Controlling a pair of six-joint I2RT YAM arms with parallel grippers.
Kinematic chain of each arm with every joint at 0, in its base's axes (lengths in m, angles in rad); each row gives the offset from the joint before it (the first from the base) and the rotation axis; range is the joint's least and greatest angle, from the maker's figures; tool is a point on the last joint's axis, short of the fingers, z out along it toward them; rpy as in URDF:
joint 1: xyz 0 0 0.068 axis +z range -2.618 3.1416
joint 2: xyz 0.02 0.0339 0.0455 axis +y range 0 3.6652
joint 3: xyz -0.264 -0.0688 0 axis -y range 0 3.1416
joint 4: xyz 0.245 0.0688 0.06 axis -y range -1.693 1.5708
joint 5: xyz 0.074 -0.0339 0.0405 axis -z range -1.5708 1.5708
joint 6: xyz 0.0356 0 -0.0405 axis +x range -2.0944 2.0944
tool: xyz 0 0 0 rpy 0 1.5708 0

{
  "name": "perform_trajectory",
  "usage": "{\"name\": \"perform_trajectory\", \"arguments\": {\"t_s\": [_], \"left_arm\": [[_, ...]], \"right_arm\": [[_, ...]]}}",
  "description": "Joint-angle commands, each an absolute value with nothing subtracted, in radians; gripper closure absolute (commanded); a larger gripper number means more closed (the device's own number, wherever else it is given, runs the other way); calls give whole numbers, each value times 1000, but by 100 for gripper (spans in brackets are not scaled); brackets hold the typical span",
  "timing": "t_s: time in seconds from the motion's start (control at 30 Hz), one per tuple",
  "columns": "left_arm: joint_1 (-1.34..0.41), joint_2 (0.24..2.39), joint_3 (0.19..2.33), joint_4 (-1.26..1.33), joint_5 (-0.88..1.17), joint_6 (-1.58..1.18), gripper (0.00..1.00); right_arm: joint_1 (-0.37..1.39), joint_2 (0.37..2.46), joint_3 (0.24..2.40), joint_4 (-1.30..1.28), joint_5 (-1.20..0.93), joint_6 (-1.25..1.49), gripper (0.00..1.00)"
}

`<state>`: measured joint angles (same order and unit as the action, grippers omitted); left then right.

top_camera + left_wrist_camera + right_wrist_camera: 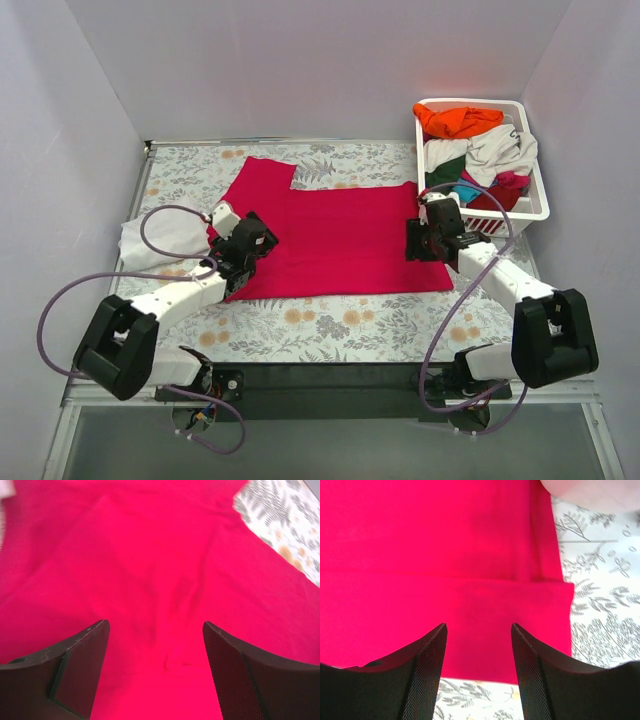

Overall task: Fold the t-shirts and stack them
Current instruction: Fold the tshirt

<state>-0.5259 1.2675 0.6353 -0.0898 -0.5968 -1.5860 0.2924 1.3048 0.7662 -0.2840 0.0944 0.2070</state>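
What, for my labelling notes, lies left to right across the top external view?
In order: white t-shirt → left pincer → crimson t-shirt → right pincer → white basket.

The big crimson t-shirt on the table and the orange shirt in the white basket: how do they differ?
The crimson cloth t-shirt lies spread flat on the flowered table; the orange cloth shirt sits bunched in the white slotted plastic basket. The left claw and right claw stand open over the crimson one; none is at the orange one. Both are soft plain cloth.
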Motion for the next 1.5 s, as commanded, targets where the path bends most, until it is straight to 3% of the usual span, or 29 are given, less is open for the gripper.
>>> {"name": "perform_trajectory", "arguments": {"t_s": [0.0, 0.2, 0.77, 1.47], "left_arm": [[-540, 1351, 663, 167, -480, -1465, 30], [-545, 1422, 624, 313, -376, -1375, 30], [-537, 1445, 420, 260, -270, -1519, 29], [-537, 1002, 166, 38, -203, -1709, 28]], "right_arm": [[314, 1382, 828, -249, 106, 213, 51], [360, 1489, 848, -207, 130, 230, 52], [459, 1511, 716, -235, 132, 353, 53], [568, 1255, 540, -347, 35, 548, 49]]}}
